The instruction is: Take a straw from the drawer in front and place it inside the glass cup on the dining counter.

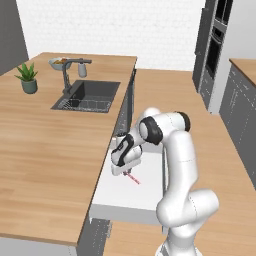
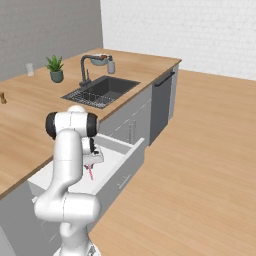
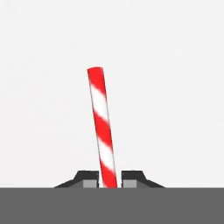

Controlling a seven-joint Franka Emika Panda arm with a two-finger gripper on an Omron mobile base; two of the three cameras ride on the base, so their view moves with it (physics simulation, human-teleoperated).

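Note:
The red-and-white striped straw (image 3: 101, 127) lies over the white floor of the open drawer (image 1: 125, 197), and one end sits between my fingertips. My gripper (image 3: 109, 179) is shut on that end. From the base views, the gripper (image 1: 125, 171) (image 2: 90, 165) reaches down into the drawer (image 2: 111, 165), with the straw (image 1: 134, 179) (image 2: 91, 173) poking out under it. The glass cup (image 2: 30, 69) stands far back on the dining counter (image 2: 30, 115) (image 1: 45, 150), left of the potted plant.
A sink (image 1: 87, 96) with a faucet (image 1: 67, 75) is set into the counter. A potted plant (image 1: 27, 79) (image 2: 55, 69) and a bowl (image 1: 59, 63) stand near it. A dishwasher front (image 2: 162, 97) lies past the drawer. Wood floor opens to the right.

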